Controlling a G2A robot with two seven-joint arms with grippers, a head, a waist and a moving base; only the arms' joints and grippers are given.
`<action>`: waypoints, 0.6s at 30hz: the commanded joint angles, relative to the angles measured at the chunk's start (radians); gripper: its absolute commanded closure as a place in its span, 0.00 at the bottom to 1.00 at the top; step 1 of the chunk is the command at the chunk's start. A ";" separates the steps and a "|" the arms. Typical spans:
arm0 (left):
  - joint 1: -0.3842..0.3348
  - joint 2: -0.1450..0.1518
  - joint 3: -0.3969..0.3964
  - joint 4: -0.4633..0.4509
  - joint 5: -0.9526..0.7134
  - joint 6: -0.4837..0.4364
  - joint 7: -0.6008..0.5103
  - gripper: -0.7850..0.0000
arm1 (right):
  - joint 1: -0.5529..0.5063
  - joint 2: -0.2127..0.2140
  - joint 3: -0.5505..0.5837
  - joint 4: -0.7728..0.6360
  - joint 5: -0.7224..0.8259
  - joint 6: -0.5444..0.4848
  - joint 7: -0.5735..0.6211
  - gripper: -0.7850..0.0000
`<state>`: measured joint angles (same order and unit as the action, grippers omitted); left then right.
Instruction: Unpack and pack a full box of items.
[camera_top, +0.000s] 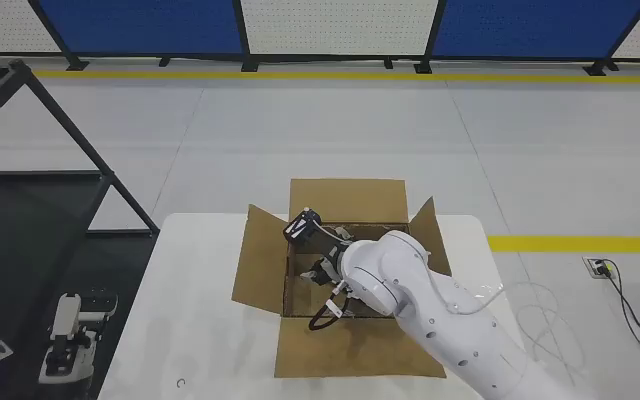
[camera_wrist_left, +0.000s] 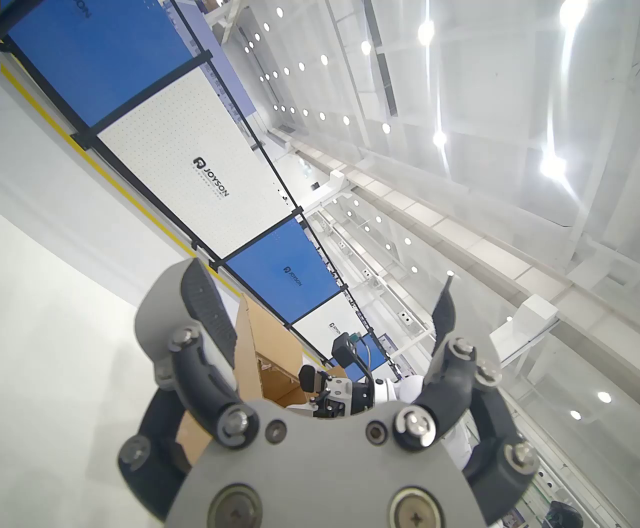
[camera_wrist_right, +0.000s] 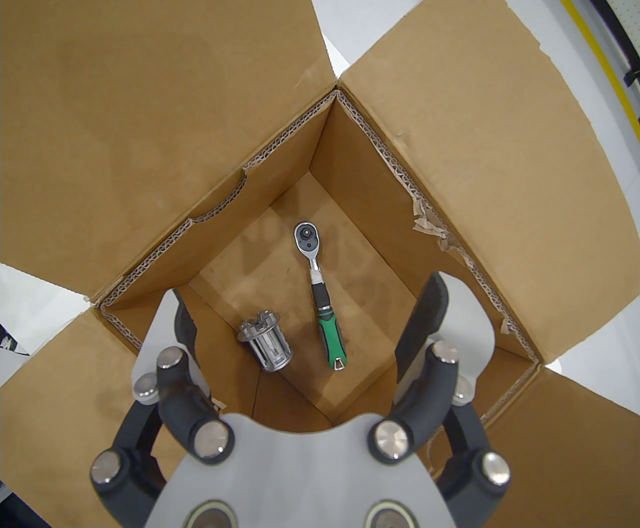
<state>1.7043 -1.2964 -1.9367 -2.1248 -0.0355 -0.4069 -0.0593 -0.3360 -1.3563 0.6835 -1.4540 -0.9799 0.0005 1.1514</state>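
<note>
An open cardboard box (camera_top: 347, 201) stands on the white table (camera_top: 190, 300), all its flaps folded out. On the box floor (camera_wrist_right: 260, 250) lie a ratchet wrench (camera_wrist_right: 330, 335) with a green and black handle and a ribbed silver metal cylinder (camera_wrist_right: 265, 342), a little apart from each other. My right gripper (camera_wrist_right: 305, 295) hangs open above the box opening, over these two items, holding nothing; from above it sits inside the box outline (camera_top: 325, 270). My left gripper (camera_wrist_left: 324, 287) is open and empty, pointing up toward the ceiling, high up and well to the left of the box (camera_wrist_left: 250, 345).
The table's left part and front left corner are bare. A black metal frame (camera_top: 90, 160) stands left of the table. Blue and white partition panels (camera_top: 330, 25) line the far side of the floor. A power strip and cables (camera_top: 600, 268) lie on the floor at right.
</note>
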 joint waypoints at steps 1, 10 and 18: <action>0.000 0.000 0.000 0.000 0.000 0.000 0.000 0.00 | 0.000 0.000 0.000 0.000 0.000 0.000 0.000 0.00; 0.012 -0.003 0.007 -0.014 0.003 0.006 -0.002 0.00 | 0.027 -0.033 -0.031 0.237 0.054 -0.073 -0.018 0.00; 0.032 -0.007 0.019 -0.030 0.014 0.002 0.009 0.00 | 0.068 -0.084 -0.090 0.425 0.080 -0.101 -0.043 0.22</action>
<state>1.7345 -1.3028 -1.9168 -2.1534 -0.0221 -0.4045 -0.0511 -0.2716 -1.4340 0.5994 -1.0482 -0.9055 -0.1005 1.1112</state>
